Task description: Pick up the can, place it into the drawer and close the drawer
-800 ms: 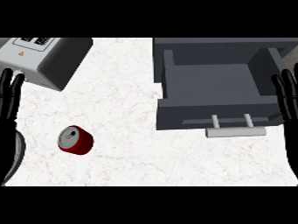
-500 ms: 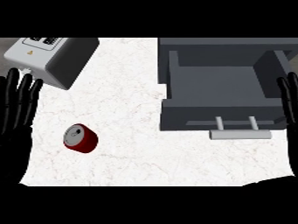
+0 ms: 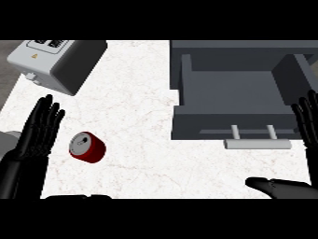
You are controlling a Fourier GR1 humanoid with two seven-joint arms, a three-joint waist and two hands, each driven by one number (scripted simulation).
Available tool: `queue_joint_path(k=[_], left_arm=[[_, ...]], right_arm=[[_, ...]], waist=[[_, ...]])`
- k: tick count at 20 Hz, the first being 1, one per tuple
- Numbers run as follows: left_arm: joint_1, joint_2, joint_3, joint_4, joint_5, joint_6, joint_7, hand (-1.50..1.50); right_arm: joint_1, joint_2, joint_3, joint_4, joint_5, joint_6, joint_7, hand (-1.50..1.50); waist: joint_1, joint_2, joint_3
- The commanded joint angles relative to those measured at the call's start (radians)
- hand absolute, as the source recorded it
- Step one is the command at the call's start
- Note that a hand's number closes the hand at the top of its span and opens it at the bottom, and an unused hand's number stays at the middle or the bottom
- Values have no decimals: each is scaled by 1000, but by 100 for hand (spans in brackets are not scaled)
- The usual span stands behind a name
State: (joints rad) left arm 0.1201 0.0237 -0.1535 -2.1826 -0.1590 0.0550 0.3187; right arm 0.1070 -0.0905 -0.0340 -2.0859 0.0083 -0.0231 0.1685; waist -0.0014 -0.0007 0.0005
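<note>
A red can (image 3: 87, 147) with a silver top stands upright on the white marble counter (image 3: 141, 116), left of centre. My left hand (image 3: 38, 128) is open with straight fingers, just left of the can and not touching it. The grey drawer (image 3: 247, 100) stands pulled open at the right, nothing inside it, its handle (image 3: 256, 143) facing me. My right hand (image 3: 316, 122) is open at the right edge, fingers up beside the drawer's front corner; its thumb (image 3: 271, 186) shows lower down.
A grey toaster (image 3: 57, 63) sits at the counter's back left corner. The counter's left edge runs just beside my left hand.
My left hand has moved rightward, closer to the can. The whole view has shifted, so the drawer and toaster appear farther right. The can stands where it was.
</note>
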Motion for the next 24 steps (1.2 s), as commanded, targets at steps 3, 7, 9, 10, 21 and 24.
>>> queue_joint_path(k=[3, 7, 9, 10, 21, 24], left_arm=[[20, -9, -42, -140, -48, 21, 181, -150], [5, -23, -80, -78, -57, 90, 150, -150], [100, -23, -138, -67, -81, 121, 80, -150], [9, -20, -33, 1, -33, 73, 80, -150], [34, -23, 24, 98, 4, 80, -15, -150], [48, 3, 53, 141, 49, 44, -69, -150]], right_arm=[[46, -1, -26, 10, -15, 30, -16, -150], [31, -18, -71, 18, -50, 64, -20, -150], [97, 3, -38, -18, -25, 63, -13, -150], [79, -25, -95, -4, -79, 98, -32, -150], [183, -41, -193, 20, -152, 197, -133, -150], [180, -17, -179, -6, -127, 182, -133, -150]], waist=[[2, -1, 0], [1, 0, 0], [1, -1, 0], [-1, 0, 0], [-2, 0, 0], [-1, 0, 0]])
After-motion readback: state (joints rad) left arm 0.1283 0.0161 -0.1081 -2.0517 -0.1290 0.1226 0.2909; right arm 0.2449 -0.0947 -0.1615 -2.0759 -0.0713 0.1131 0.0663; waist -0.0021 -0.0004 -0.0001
